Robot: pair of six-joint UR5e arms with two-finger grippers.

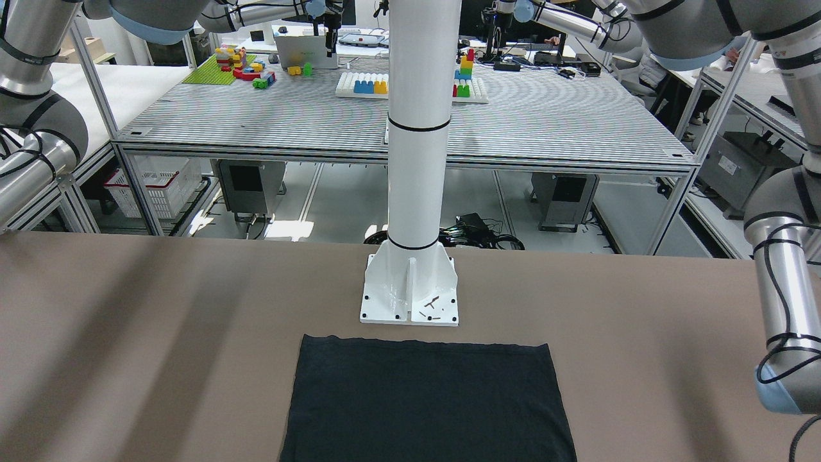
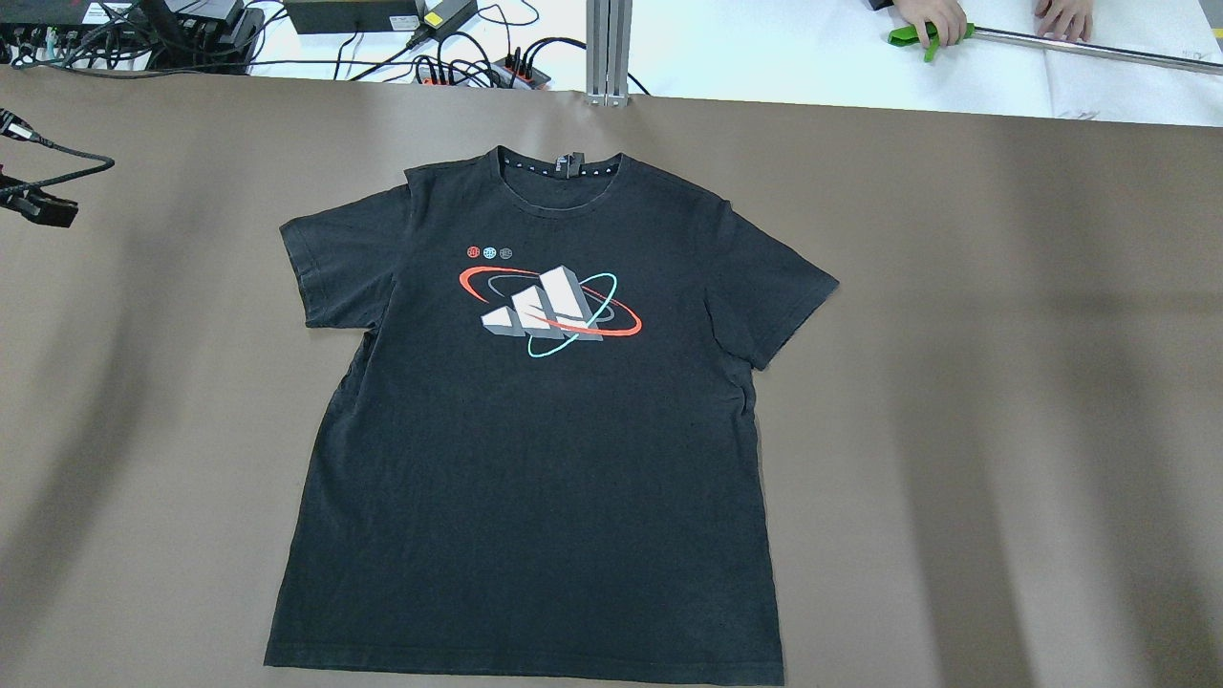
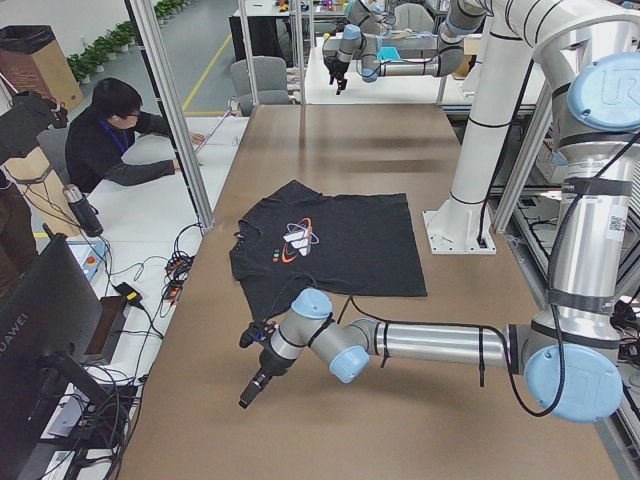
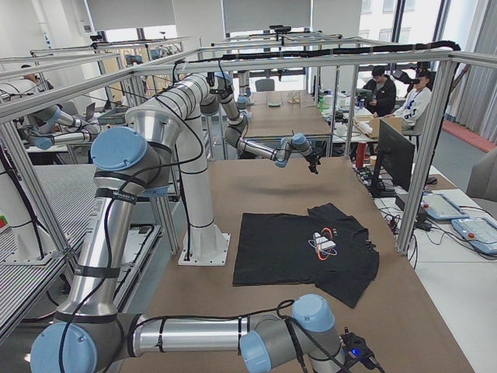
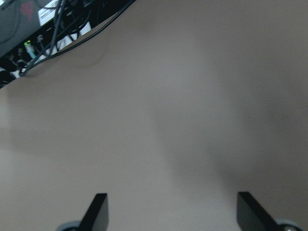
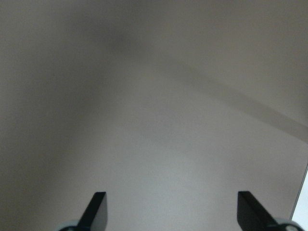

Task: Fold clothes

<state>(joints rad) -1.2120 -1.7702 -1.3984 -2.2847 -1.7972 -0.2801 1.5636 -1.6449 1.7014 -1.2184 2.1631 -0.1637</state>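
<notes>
**Q:** What bounds the work area?

**A:** The brown table (image 2: 1003, 382) runs the full width of the overhead view. Its far edge meets a white bench that carries cables and a power strip (image 2: 521, 72). A person's hands (image 2: 932, 19) rest on that bench at the far right. The white pillar (image 1: 418, 128) stands bolted at the robot-side edge, on the centre line. Broad stretches of bare tabletop lie between each sleeve and the table ends.

**Q:** Where is the garment, and how is it oriented?

**A:** The black T-shirt (image 2: 535, 459) lies flat and face up at mid-table, with both sleeves spread. Its long axis runs from the robot side to the operators' side. The collar points away from the robot. The hem lies just beside the pillar base, apart from it. The chest print (image 2: 549, 311) shows white bars ringed in red and teal.

**Q:** What is cut off?

**A:** The front-facing view shows only the hem end of the shirt, because the frame's bottom edge crops the rest. Each wrist view shows only fingertips over bare tabletop and a little of what lies past the table edge.

**Q:** State of the claws?

**A:** The left gripper (image 5: 171, 211) has its fingers spread wide and holds nothing. It hangs near the table's left end, well apart from the shirt. The right gripper (image 6: 171, 211) is likewise spread wide and holds nothing, near the opposite end.
</notes>
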